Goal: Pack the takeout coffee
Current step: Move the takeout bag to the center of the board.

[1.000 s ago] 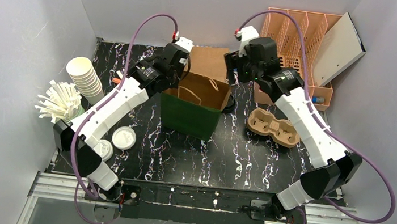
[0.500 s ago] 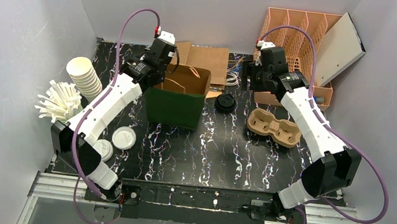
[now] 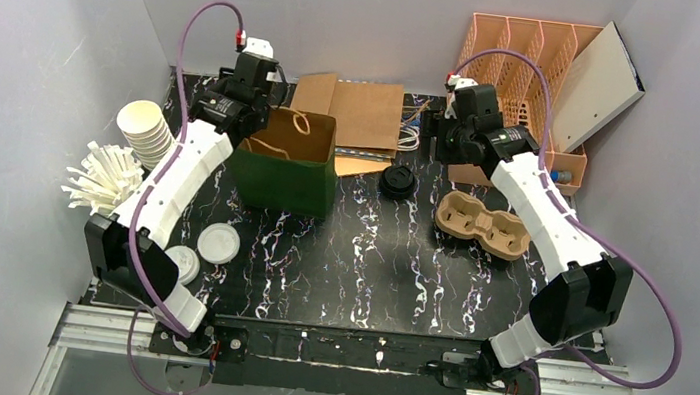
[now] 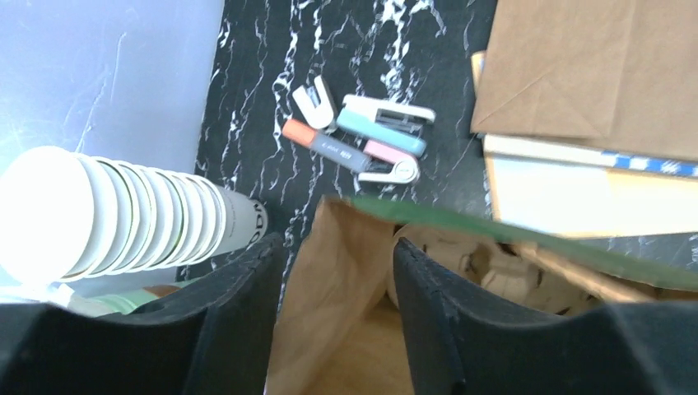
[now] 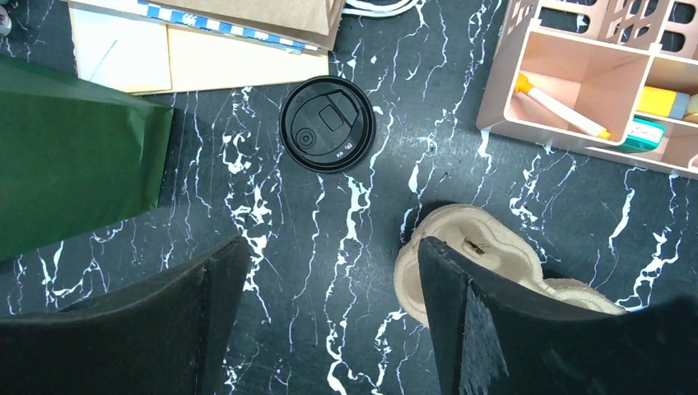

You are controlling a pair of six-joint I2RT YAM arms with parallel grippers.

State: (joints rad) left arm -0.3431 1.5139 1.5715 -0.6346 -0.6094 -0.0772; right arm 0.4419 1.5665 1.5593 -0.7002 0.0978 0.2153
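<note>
Left gripper (image 4: pixel 333 267): part-open, straddling green bag (image 3: pixel 285 177) wall, no pinch seen. Right gripper (image 5: pixel 333 247): wide, empty, near black lid (image 5: pixel 327 123). Bag upright, back-left; thin paper, light, crumples, so I'd pinch rim. Count: one bag, one black lid, two cup carriers (image 5: pixel 486 271), two white lids (image 3: pixel 218 242), one cup stack (image 3: pixel 148 130).

Left fingers (image 4: pixel 234 325) and right fingers (image 5: pixel 465 325) stand parted, pointing down.

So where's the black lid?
In the top view, the black lid lies flat just right of centre, between the green bag and the cup carrier.
</note>
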